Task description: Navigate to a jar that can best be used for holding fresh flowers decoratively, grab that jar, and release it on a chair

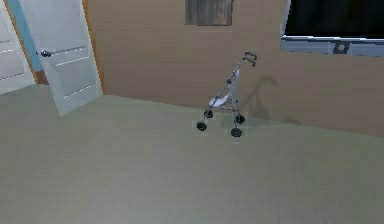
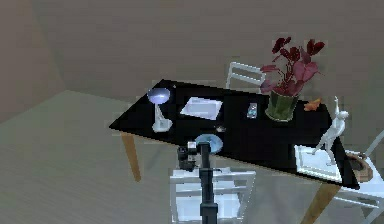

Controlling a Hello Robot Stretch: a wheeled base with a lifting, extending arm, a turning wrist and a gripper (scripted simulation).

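Table [image 2: 250, 140]: black top on wooden legs, and it carried every task item seen in the arm side view.
Chairs: one white chair [image 2: 225, 190] was tucked at the table's near edge below the arm. A second [image 2: 245, 73] stood past the far edge, and a third at the table's right end.
Door [image 1: 68, 60]: white and ajar, at the forward view's left.
Stroller [image 1: 228, 98]: stood against the tan wall, mid forward view.
Arm [image 2: 207, 185]: dark bar that reached to the table's near edge.
Statue [image 2: 333, 130]: pale figure on a white base, at the near right corner.
Jar [image 2: 281, 106]: greenish, glassy-looking, and stood upright by the table's far edge toward the right end. It held red flowers [image 2: 292, 62].
Jar handling: judged rigid, smooth and breakable, and top-heavy under the blooms. The best hold looked to be around the body below the rim, clear of the stems and kept upright.
Lamp [image 2: 160, 105]: small and white, near the left end.
Papers [image 2: 201, 106]: lay flat, mid table.
Gripper [image 2: 187, 155]: was at the near edge, well apart from the jar. I could not tell whether it gripped anything.
Views: the arm side view supplied the jar, three chairs and the arm. The forward view supplied open floor, the door and the stroller, useful for driving room.
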